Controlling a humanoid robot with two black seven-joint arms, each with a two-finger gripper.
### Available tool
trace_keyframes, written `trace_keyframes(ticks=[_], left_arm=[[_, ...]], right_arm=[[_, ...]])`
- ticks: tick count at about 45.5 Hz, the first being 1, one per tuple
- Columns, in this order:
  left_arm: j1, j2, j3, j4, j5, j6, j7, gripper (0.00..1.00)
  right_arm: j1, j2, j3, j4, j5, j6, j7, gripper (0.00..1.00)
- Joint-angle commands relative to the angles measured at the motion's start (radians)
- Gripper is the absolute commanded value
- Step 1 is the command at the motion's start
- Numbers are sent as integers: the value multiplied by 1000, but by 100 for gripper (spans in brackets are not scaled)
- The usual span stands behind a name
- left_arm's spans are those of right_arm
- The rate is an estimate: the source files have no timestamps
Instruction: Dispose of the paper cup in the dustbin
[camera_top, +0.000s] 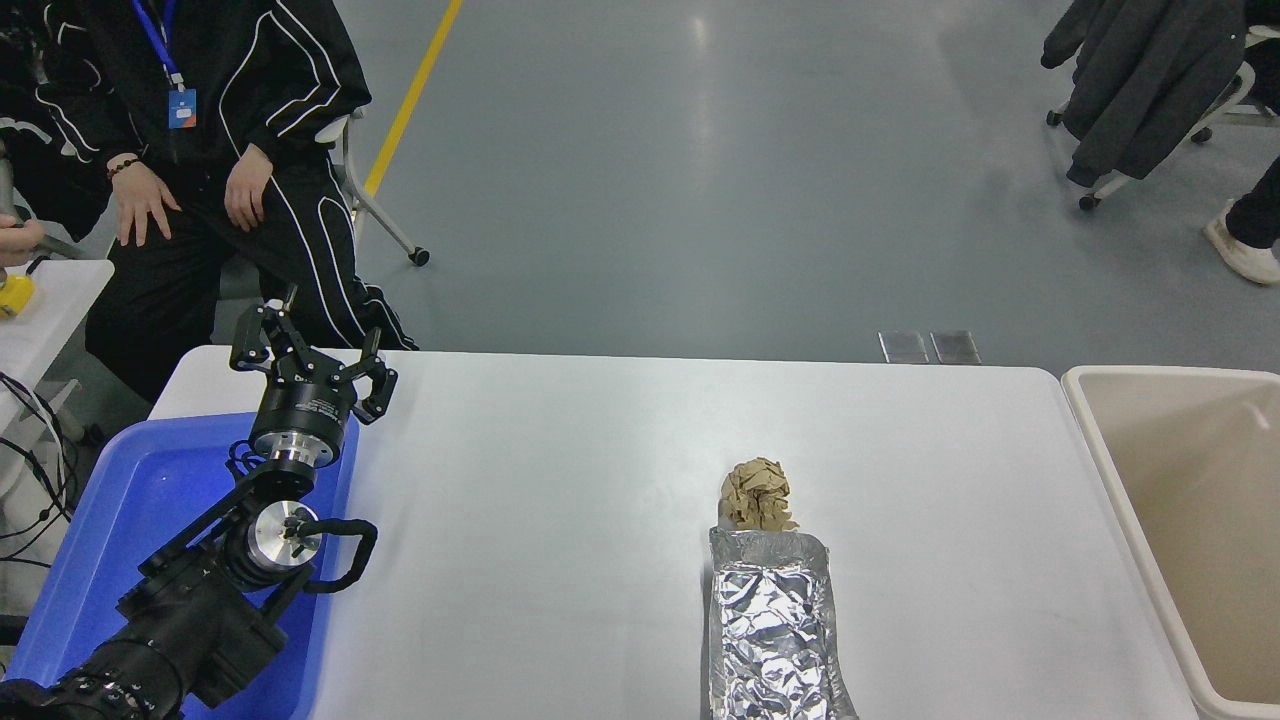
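Note:
The beige dustbin (1110, 470) stands at the table's right end, cut off by the picture's right edge; the part of its inside that shows holds nothing. The paper cup is out of view. My right arm and gripper are out of view as well. My left gripper (305, 345) is parked at the lower left over the far end of the blue tray, fingers spread open and empty.
A crumpled brown paper ball (756, 493) lies mid-table, touching the far end of a foil bag (772, 625). A blue plastic tray (120, 520) sits under my left arm. A person in black (230, 120) sits at the far left. A chair with a dark coat (1140, 80) stands far right.

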Motion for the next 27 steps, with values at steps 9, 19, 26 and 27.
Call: trace_keyframes(ticks=[9, 19, 26, 27], left_arm=[[0, 0, 0, 0, 0, 0, 0, 100], [0, 0, 0, 0, -1, 0, 0, 100], [0, 0, 0, -1, -1, 0, 0, 100], [0, 0, 0, 0, 0, 0, 0, 100]], right_arm=[[-42, 70, 4, 7, 1, -4, -2, 0], [-40, 73, 2, 7, 1, -4, 0, 0], [-40, 73, 4, 7, 1, -6, -2, 0], [-40, 73, 6, 6, 1, -7, -2, 4]])
